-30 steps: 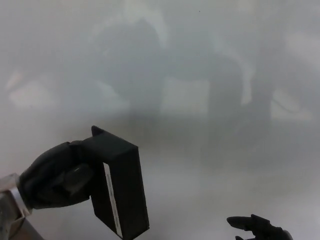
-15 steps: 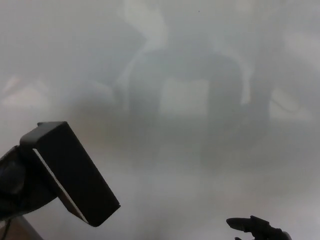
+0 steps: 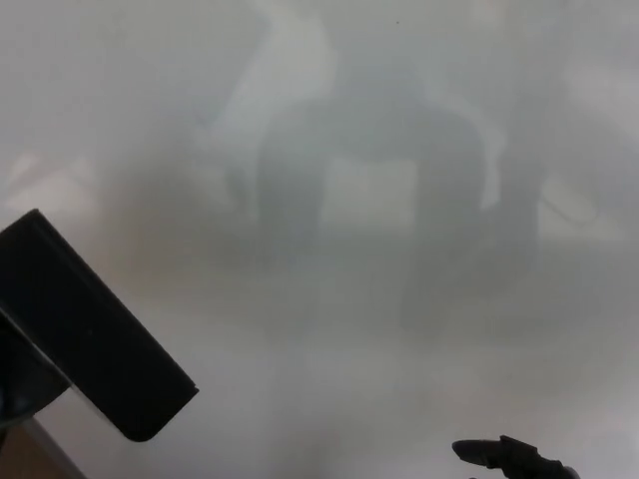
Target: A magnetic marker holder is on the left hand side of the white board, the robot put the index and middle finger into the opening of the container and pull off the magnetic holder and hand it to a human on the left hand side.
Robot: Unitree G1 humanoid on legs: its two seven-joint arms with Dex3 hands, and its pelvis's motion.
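1. At the lower left of your head view, the magnetic marker holder [image 3: 85, 344] appears as a black rectangular box, partly cut off by the left edge of the picture.
2. Its long axis runs diagonally: the upper end sits near the left edge at mid-height, and the lower end, with a rounded corner, points down and to the right.
3. You are shown a plain dark face of the holder; its opening cannot be made out from this angle.
4. Behind it lies the whiteboard [image 3: 399, 120], pale grey and glossy, carrying blurred dark reflections across its middle. Whether the holder touches the board cannot be judged.
5. Your left hand [image 3: 18, 384] shows only as a dark sliver under the holder's lower-left edge, against the picture border. It lies right against the holder, but how its digits are set cannot be told.
6. Your right hand [image 3: 509, 459] shows at the bottom edge, right of centre, well apart from the holder. Only its fingertips [image 3: 474, 451] are seen, pointing leftward, slightly separated and holding nothing.
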